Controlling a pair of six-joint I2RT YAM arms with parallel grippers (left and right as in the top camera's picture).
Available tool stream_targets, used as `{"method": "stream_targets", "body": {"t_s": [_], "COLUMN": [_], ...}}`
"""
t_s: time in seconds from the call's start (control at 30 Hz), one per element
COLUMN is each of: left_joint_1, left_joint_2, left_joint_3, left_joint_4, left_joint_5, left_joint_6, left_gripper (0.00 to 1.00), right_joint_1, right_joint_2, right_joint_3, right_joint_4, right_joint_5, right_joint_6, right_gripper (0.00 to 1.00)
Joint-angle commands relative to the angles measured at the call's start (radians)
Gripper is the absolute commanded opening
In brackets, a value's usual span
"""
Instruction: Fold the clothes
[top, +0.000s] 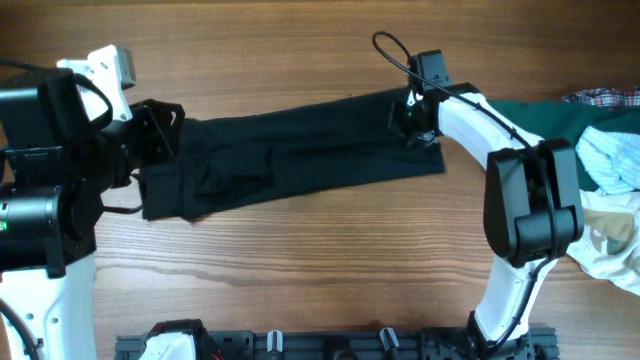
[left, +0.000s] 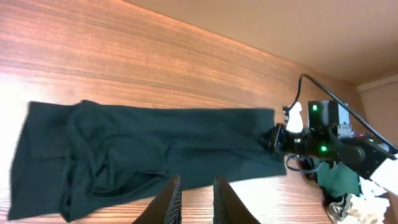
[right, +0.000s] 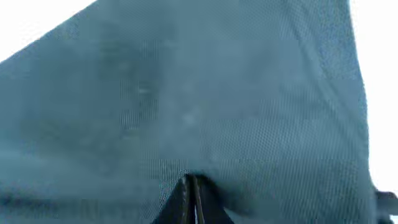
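The clothes are a black shirt lying in a long, narrow band across the wooden table, also seen in the left wrist view. My left gripper is high above the band's left end. In its own view the left gripper has its jaws a little apart, with bare wood between them and the tips lined up with the shirt's near edge. At the band's right end, my right gripper is shut on the fabric. The right wrist view shows its jaws pressed together with the cloth close up, filling most of the view.
A heap of other garments lies at the table's right edge: a dark green one, a pale blue striped one and a cream one. A black rail runs along the front edge.
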Motion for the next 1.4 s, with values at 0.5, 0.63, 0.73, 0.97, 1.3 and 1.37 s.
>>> {"method": "stream_targets", "body": {"t_s": [0.5, 0.63, 0.73, 0.97, 1.3, 1.37], "left_joint_1": [-0.003, -0.003, -0.003, -0.003, -0.003, -0.003], "left_joint_2": [0.101, 0.115, 0.118, 0.118, 0.118, 0.118], "left_joint_3": [0.011, 0.011, 0.011, 0.011, 0.011, 0.011], "left_joint_4": [0.006, 0.000, -0.009, -0.010, -0.011, -0.011], "left_joint_5": [0.016, 0.016, 0.016, 0.016, 0.016, 0.016], "left_joint_6": [0.006, 0.006, 0.006, 0.006, 0.006, 0.006], "left_gripper": [0.24, 0.25, 0.25, 0.25, 0.25, 0.25], "right_joint_1": [-0.208, -0.332, -0.408, -0.430, -0.401, -0.397], "right_joint_2": [-0.288, -0.234, -0.172, -0.002, 0.064, 0.084], "right_joint_3": [-0.060, -0.060, -0.060, -0.060, -0.123, -0.123], "right_joint_4": [-0.124, -0.187, -0.214, -0.223, -0.183, -0.186], "right_joint_5": [-0.505, -0.507, -0.519, -0.552, -0.673, -0.687], "right_joint_6": [-0.354, -0.436, -0.477, -0.538, -0.656, -0.656], "right_gripper": [0.79, 0.84, 0.84, 0.84, 0.84, 0.82]}}
